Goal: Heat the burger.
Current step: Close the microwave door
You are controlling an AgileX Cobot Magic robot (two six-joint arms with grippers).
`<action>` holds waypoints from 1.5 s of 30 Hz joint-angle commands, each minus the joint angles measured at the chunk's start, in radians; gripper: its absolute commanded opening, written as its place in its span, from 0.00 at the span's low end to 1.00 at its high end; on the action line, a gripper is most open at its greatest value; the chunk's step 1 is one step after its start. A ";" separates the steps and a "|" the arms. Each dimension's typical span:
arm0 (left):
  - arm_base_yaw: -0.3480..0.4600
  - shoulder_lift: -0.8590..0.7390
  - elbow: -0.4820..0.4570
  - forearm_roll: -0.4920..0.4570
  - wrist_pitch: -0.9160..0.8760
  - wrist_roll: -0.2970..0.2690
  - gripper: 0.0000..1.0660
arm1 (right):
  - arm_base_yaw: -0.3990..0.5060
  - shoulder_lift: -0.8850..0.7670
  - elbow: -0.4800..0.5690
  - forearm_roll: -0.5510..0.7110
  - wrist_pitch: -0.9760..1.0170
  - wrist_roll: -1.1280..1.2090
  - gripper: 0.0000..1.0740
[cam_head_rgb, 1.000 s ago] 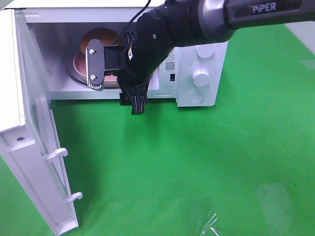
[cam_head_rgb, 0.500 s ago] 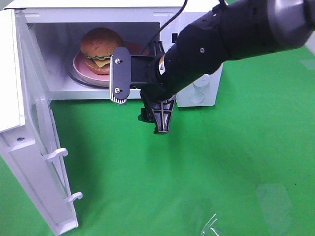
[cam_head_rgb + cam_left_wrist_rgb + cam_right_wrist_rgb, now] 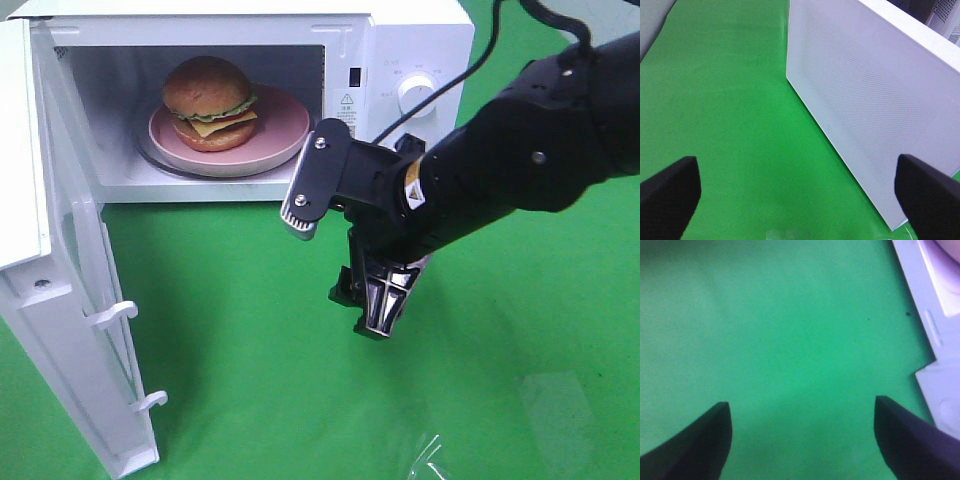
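The burger (image 3: pixel 209 102), with its golden-brown bun, lettuce and cheese, sits on a pink plate (image 3: pixel 285 130) inside the open microwave (image 3: pixel 400 40). My right gripper (image 3: pixel 372 318) hangs in front of the microwave, pointing down at the green cloth, apart from the burger. In the right wrist view the right gripper (image 3: pixel 802 440) is open, with only green cloth between its dark fingertips (image 3: pixel 695 445). The left gripper (image 3: pixel 800 200) is open too, facing the smooth outer face of the microwave door (image 3: pixel 865 100). The exterior high view does not show the left arm.
The microwave door (image 3: pixel 70 330) stands swung wide open at the left, reaching toward the front edge. A white control dial (image 3: pixel 417 93) is on the microwave's right panel. A scrap of clear plastic (image 3: pixel 430 460) lies on the green cloth (image 3: pixel 250 350) near the front.
My right arm has drawn back out of the microwave opening, moving right and toward the front. The burger on its plate, partly hidden before, now shows fully inside.
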 commanded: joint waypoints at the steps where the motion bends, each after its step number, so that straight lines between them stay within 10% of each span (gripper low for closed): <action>1: -0.006 -0.022 0.002 -0.003 -0.004 0.002 0.91 | 0.004 -0.101 0.086 0.000 -0.005 0.169 0.71; 33: -0.006 -0.022 0.002 -0.003 -0.004 0.002 0.91 | 0.004 -0.772 0.172 0.008 0.888 0.649 0.71; 45: -0.006 -0.022 0.002 -0.003 -0.004 0.002 0.91 | -0.320 -1.105 0.323 -0.001 0.881 0.580 0.71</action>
